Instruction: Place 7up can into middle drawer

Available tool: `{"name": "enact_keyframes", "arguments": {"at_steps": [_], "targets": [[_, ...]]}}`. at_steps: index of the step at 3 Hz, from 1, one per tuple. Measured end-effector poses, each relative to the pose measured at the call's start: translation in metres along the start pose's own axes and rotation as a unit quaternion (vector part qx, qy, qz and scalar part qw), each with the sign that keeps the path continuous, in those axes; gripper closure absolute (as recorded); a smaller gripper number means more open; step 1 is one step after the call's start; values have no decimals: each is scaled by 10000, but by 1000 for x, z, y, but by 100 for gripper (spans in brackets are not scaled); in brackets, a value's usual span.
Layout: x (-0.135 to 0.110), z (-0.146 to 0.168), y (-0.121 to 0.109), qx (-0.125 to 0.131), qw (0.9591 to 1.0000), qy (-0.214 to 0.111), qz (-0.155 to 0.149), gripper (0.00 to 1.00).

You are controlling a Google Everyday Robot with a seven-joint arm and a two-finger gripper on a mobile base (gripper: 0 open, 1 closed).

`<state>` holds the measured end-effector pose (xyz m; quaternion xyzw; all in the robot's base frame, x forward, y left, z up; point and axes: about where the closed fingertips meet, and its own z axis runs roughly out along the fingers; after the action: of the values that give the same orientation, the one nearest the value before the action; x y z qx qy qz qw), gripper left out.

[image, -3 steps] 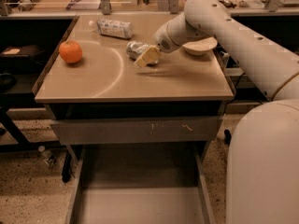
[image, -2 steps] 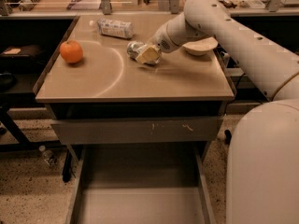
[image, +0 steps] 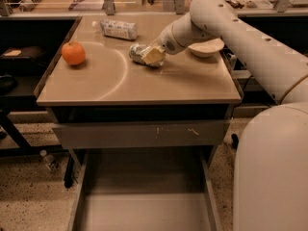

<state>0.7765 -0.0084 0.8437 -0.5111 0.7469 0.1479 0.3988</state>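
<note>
The 7up can (image: 136,52), silvery with green marks, lies on its side on the beige tabletop (image: 144,81), towards the back middle. My gripper (image: 152,56) reaches in from the right and sits right against the can's right end, low over the tabletop. The middle drawer (image: 144,203) is pulled out below the table's front, with its flat grey floor and thin side walls showing and nothing in it.
An orange (image: 73,53) sits at the table's left. A white-labelled clear plastic bottle (image: 118,29) lies at the back. A pale bowl (image: 206,47) stands right of my arm. A beige front panel (image: 144,134) with scratch marks lies above the open drawer. A small bottle (image: 48,160) lies on the floor at left.
My gripper has moved slightly back and to the left, in against the can. The can has shifted a little with it.
</note>
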Motion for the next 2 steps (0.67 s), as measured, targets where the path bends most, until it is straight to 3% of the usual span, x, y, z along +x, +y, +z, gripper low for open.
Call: {"name": "enact_keyframes", "arguments": {"at_steps": [1,2], "targets": [[0,0,0,-1,10000,0,0,100],[0,1,0,-4,10000,0,-2,100]]}}
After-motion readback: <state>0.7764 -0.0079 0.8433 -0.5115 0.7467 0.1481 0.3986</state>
